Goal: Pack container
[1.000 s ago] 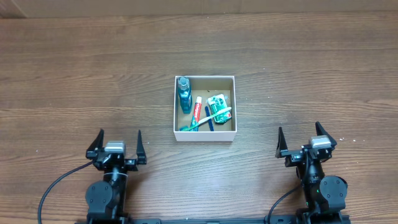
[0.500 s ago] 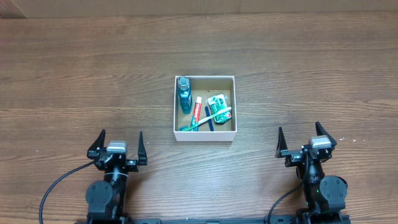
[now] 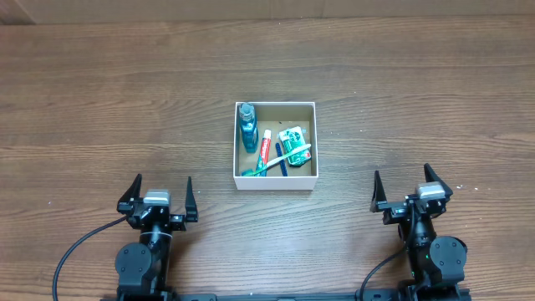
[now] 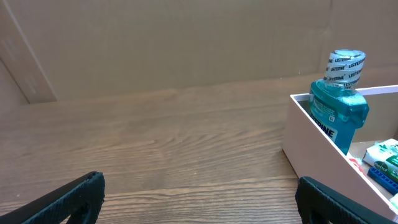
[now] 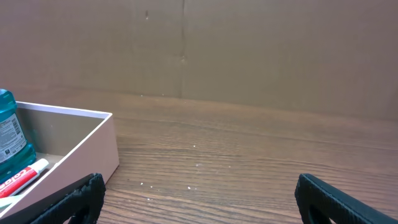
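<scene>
The container [image 3: 275, 183], a small white-walled box with a tan floor, sits mid-table. Inside it lie a blue mouthwash bottle [image 3: 247, 126], a red-and-white toothpaste tube [image 3: 266, 146], a teal toothbrush [image 3: 276, 160], a dark blue item [image 3: 282, 158] and a green packet [image 3: 293, 142]. My left gripper [image 3: 160, 189] is open and empty near the front edge, left of the box. My right gripper [image 3: 405, 184] is open and empty at the front right. The left wrist view shows the box wall [image 4: 311, 149] and the bottle [image 4: 339, 102]. The right wrist view shows the box corner [image 5: 93, 143].
Bare wooden table [image 3: 109, 100] surrounds the box on all sides. A brown cardboard wall [image 4: 174, 43] stands along the table's far edge, also seen in the right wrist view [image 5: 249, 50].
</scene>
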Robot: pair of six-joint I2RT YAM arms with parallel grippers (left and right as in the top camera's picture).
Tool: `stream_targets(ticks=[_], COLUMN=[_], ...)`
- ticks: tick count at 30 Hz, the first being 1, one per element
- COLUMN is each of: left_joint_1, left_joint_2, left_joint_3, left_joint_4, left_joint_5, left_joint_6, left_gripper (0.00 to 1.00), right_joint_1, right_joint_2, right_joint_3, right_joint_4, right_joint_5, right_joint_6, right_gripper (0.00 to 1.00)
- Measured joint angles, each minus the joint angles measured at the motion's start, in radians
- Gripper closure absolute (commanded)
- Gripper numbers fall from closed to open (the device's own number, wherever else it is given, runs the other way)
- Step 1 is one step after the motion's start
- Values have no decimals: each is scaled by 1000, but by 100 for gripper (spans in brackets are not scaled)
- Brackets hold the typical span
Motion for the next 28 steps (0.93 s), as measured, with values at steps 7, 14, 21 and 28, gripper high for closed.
stream_targets(ticks=[7,14,21,28], left_joint_1=[0,0,0,0], left_joint_2=[0,0,0,0], left_joint_3=[0,0,0,0], left_joint_4=[0,0,0,0], left_joint_5=[0,3,3,3], left_joint_6=[0,0,0,0], left_gripper=[0,0,0,0], right_joint_1=[0,0,0,0], right_joint_2=[0,0,0,0], right_joint_3=[0,0,0,0], right_joint_4=[0,0,0,0], right_joint_5=[0,0,0,0], right_joint_6=[0,0,0,0], right_gripper=[0,0,0,0])
